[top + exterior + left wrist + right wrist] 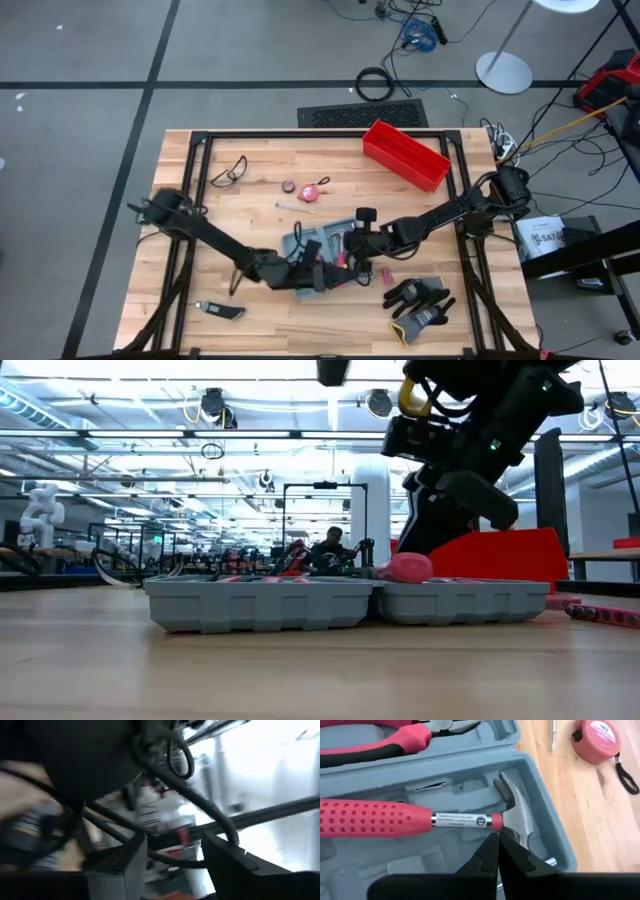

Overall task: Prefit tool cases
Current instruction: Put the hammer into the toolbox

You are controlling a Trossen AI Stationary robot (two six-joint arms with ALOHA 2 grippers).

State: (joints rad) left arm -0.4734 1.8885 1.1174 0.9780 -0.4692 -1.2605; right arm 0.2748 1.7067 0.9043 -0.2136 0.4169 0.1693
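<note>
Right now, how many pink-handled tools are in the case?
2 visible in the right wrist view: a hammer lying in the tool case, just ahead of the right gripper, and pliers in the other half of the case. Others may be hidden under the arms.

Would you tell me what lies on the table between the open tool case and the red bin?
In the high view, only bare wood separates the tool case from the red bin; the pink tape measure sits off to the side.

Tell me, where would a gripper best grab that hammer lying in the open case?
Probably the red handle, from straight above. The hammer lies tilted in the tool case, its long handle exposed on top, while the metal head sits tucked against the case wall.
</note>
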